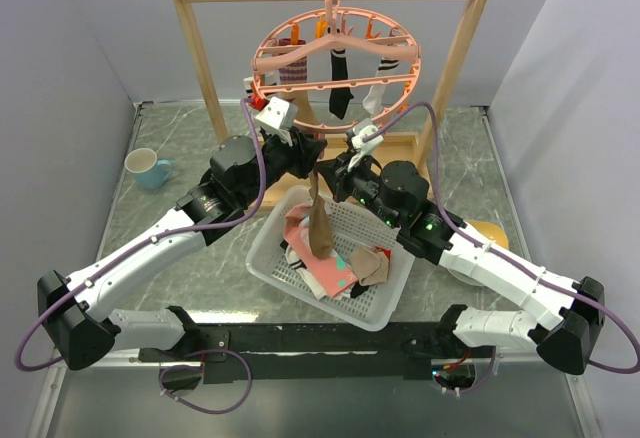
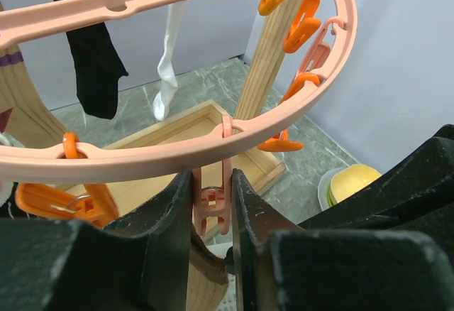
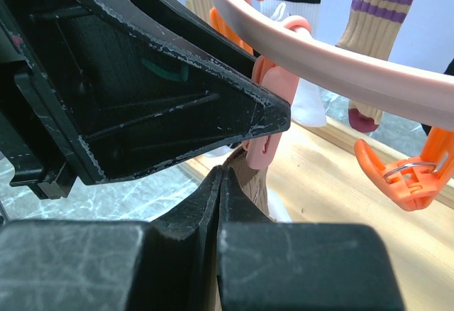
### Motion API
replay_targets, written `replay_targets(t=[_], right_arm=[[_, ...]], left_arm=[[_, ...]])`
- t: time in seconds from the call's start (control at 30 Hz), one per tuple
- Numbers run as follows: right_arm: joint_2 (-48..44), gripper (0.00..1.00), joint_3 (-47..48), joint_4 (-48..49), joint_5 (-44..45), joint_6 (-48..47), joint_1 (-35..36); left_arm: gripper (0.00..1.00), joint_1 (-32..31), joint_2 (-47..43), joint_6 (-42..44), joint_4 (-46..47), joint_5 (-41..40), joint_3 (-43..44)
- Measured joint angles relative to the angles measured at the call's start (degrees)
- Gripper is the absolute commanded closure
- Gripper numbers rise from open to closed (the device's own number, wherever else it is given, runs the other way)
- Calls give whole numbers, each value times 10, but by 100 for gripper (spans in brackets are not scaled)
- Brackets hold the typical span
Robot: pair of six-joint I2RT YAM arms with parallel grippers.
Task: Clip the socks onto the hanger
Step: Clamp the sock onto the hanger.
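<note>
The salmon-pink ring hanger [image 1: 335, 58] hangs from the wooden rail, with a striped sock [image 1: 291, 70], a black sock [image 1: 340, 93] and a white sock [image 1: 375, 93] clipped at its far side. My left gripper [image 2: 213, 183] is shut on a pink clip [image 2: 213, 204] that dangles from the near rim, pinching it from both sides. Just below, my right gripper [image 3: 220, 172] is shut on the top of a tan sock [image 3: 252, 176], held under that clip [image 3: 266, 123]. The tan sock [image 1: 319, 218] hangs down over the basket. More socks [image 1: 335, 263] lie in the basket.
The white mesh basket [image 1: 262, 250] sits between the arms. The wooden rack [image 1: 200, 68] stands behind, its base tray [image 2: 177, 137] under the ring. Orange clips [image 2: 298, 23] dangle along the ring. A mug [image 1: 147, 168] stands at the left and a yellow bowl [image 2: 352, 182] at the right.
</note>
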Motion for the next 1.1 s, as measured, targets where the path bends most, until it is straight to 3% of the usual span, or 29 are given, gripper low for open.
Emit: replay_targets(t=[1.1], right_arm=[[-6,100,-23,-2,5,1,0]], left_arm=[[99,-1,-3,31,1,-1,2]])
